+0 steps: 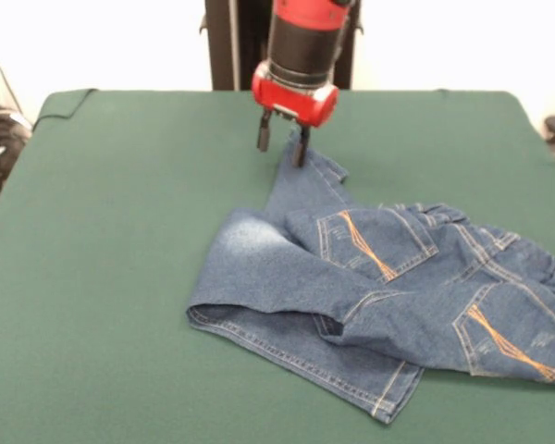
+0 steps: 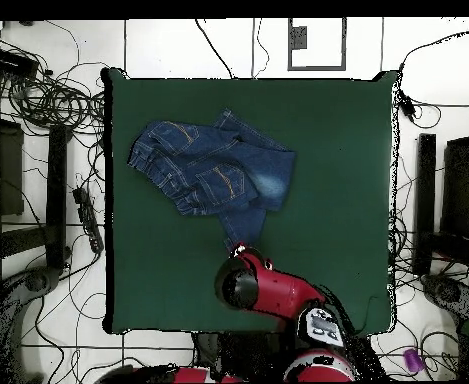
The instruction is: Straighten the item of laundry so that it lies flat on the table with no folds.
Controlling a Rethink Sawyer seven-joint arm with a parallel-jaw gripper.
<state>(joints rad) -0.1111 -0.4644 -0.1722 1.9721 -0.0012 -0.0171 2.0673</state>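
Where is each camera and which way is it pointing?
Front view: sits across the table, facing the robot; shows the jeans and the arm coming down, gripper open at a leg's end.
Overhead view: above the table, looking straight down; shows the jeans and the red arm from the bottom edge.
Shared: jeans, table, arm; the views are turned half round against each other.

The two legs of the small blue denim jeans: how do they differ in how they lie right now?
One leg of the small blue denim jeans runs out narrow toward the red and black gripper, whose open fingers stand at its cuff; the other leg is folded across the front, its hemmed cuff pointing away from the gripper. The first shows a single layer; the second overlaps itself and carries a faded whitish patch. Both rest on the dark green felt table.
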